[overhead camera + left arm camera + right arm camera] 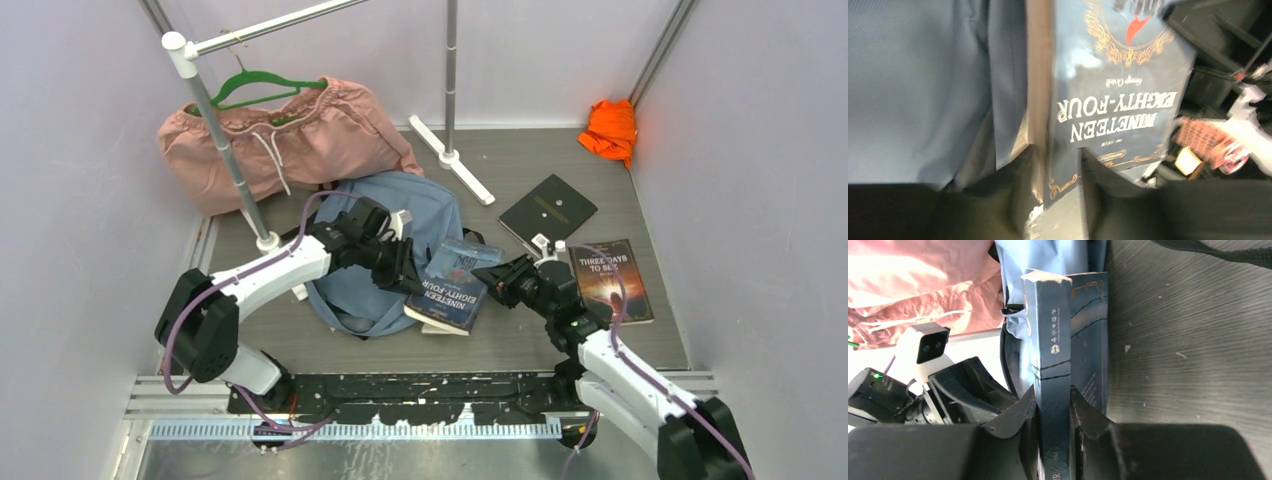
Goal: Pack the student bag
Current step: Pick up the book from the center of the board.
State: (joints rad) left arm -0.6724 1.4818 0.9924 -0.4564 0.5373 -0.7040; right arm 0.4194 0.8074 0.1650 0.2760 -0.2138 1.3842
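My left arm (270,272) stretches from its base at the left and runs low and rightward over the soft, dusty-blue fabric student bag (425,210). The bag is rounded, with black straps and zipper trim, and it lies slumped on the grey wood-grain worktop (520,345), left of centre. My left end effector (1053,185) sits at the left side of the thick dark-blue book (455,285) with gilt lettering, Nineteen Eighty-Four. Its fingers stand either side of a corner there, but the wrist view is blurred, and I cannot tell whether they press on the book or only bracket it.

I judge the bag to be limp and light. It will probably sag, fold over its own mouth and slide instead of resisting a push. The firmest hold should be the black-trimmed rim of the opening or a strap, not the loose panel. The book looks stiff and fairly heavy, and its smooth cover could slip, so the sound grip is across its thickness near the spine.

The book's left part lies over the bag, and the rest reaches out toward bare worktop. On the right, my right arm (610,360) is bent at the elbow and reaches leftward and low. My right end effector (1053,405) is narrowed onto the book at its spine, one finger against each cover, holding it.
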